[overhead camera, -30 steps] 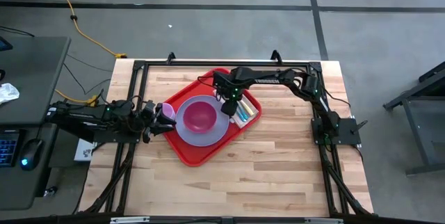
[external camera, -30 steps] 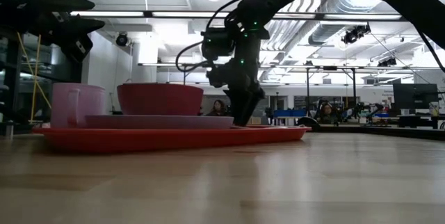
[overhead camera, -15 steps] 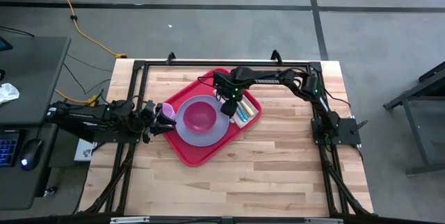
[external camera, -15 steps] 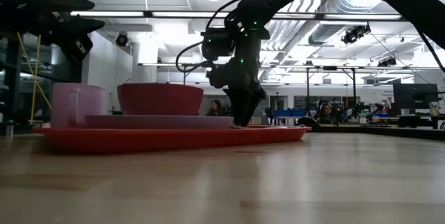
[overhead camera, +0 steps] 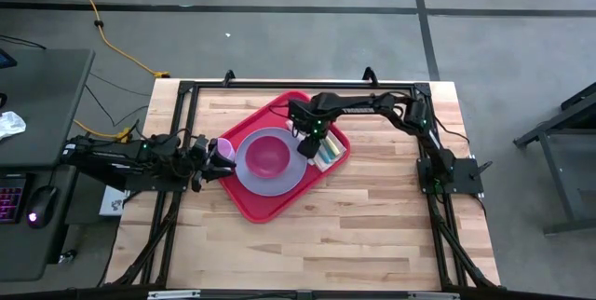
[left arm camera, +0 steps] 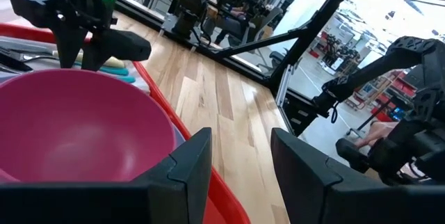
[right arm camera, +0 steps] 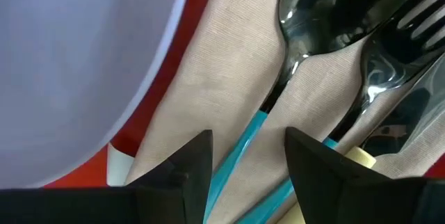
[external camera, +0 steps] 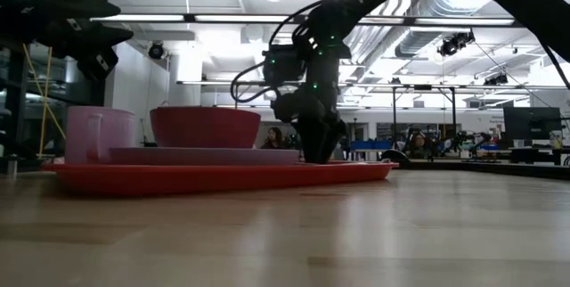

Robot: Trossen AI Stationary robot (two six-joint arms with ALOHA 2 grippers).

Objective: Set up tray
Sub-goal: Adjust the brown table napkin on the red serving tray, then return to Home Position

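Observation:
The red tray [overhead camera: 253, 203] lies on the middle of the table. On it rests a lavender plate [overhead camera: 276, 182] with a magenta bowl [overhead camera: 268, 154]; a pink cup [overhead camera: 223, 148] stands at its left end. On a beige napkin [right arm camera: 208, 92] at the tray's right lie a teal-handled spoon [right arm camera: 306, 15] and a fork [right arm camera: 396, 36]. My right gripper [right arm camera: 248, 161] points down, open, one finger on either side of the spoon's teal handle [right arm camera: 243, 147]. My left gripper [left arm camera: 240, 161] waits open, level, at the table's left beside the cup.
The plate's rim [right arm camera: 69, 57] lies close beside the napkin, with a strip of tray [right arm camera: 128, 144] between. Bare wooden table [overhead camera: 372, 225] stretches on the near and right sides. A black frame [overhead camera: 298, 84] runs along the far edge.
My right gripper has shifted a little toward the table's right edge and sunk closer over the cutlery, turning slightly about its own axis. The gap between its fingers looks the same. Tray, plate, bowl and cup have stayed put.

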